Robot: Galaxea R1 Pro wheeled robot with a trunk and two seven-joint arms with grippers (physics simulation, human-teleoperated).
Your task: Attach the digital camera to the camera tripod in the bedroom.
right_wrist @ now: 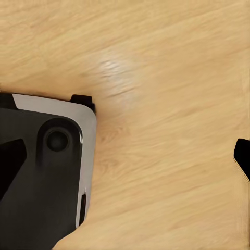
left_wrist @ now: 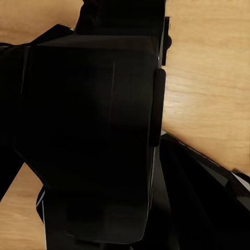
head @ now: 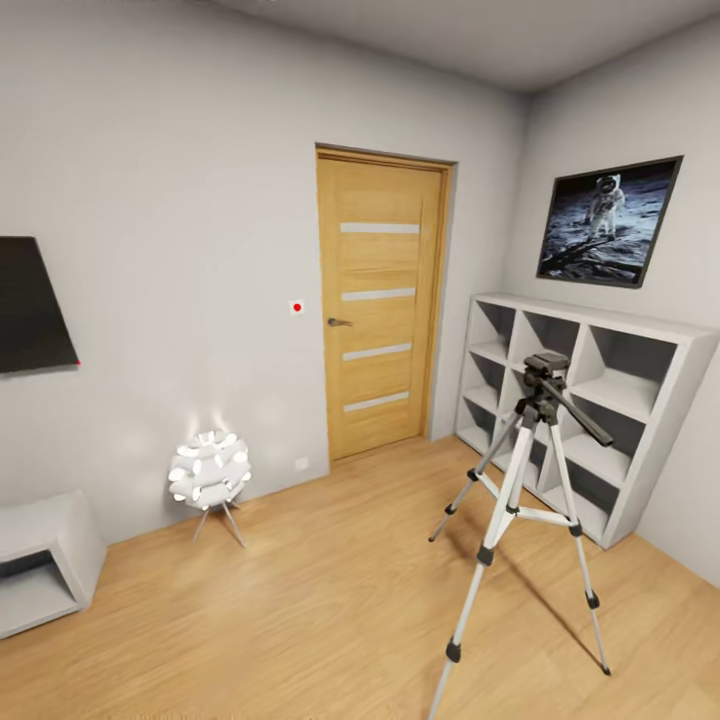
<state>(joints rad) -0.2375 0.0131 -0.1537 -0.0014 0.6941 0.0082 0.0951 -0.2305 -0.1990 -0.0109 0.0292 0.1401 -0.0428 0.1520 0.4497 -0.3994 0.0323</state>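
Tool on my left arm seems to pinch the digital camera (left_wrist: pixel 94 140), so driving carelessly toward the camera tripod (head: pixel 530 480) could topple its legs.

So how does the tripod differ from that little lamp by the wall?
The camera tripod is tall, with silver legs and a black head; the lamp is short, with a glowing white round shade. The tripod stands before the cube shelf; the lamp is by the wall. Both rest on splayed legs on the wood floor.
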